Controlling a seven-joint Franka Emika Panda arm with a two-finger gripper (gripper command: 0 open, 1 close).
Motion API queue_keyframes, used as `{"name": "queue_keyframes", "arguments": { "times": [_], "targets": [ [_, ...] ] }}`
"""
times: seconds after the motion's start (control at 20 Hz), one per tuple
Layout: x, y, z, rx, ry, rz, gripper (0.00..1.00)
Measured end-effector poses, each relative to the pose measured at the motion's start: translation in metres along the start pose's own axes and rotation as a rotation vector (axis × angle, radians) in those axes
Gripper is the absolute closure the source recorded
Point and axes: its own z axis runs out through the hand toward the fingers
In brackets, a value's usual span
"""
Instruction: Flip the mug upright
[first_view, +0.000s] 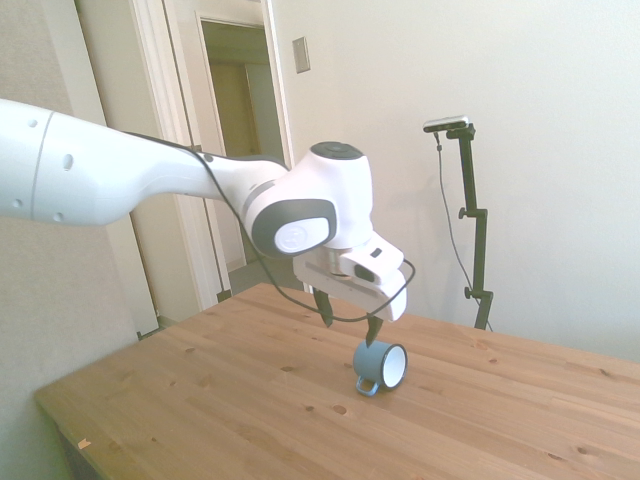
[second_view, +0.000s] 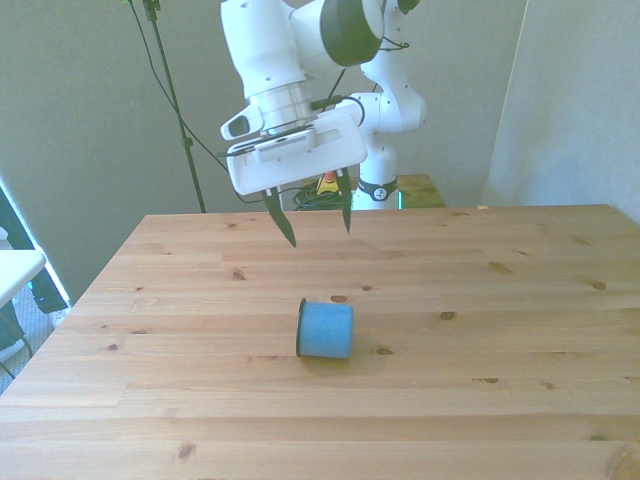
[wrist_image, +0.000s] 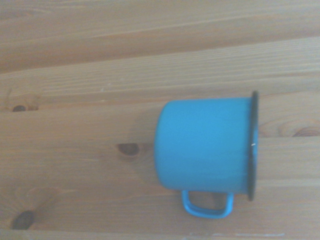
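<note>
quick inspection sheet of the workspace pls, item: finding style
surface: wooden table, knotty planks, bare apart from the mug
job's things: blue mug lying on its side, rim toward the front view's left, handle low against the table
clutter: nothing seen
grippers: gripper open, hanging above the mug, not touching it
cables: black cable runs along the arm and loops under the gripper, clear of the mug
surroundings: plain walls, open doorway behind the arm in the side view

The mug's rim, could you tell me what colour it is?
Dark, near black, on the blue mug; the wrist view shows it best.
</note>
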Motion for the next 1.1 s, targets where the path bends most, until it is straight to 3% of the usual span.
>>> {"name": "queue_keyframes", "arguments": {
  "times": [0.2, 0.35, 0.6, 0.85, 1.1],
  "targets": [
    [0.031, 0.004, -0.001, 0.008, -0.106, -0.066, 0.0],
    [0.041, 0.006, -0.008, 0.02, -0.127, -0.056, 0.0],
    [0.09, 0.032, -0.01, 0.068, -0.172, -0.006, 0.0],
    [0.122, 0.031, 0.039, 0.103, -0.279, 0.001, 0.0],
    [0.123, 0.009, 0.079, 0.154, -0.414, -0.001, 0.0]
  ]
}}
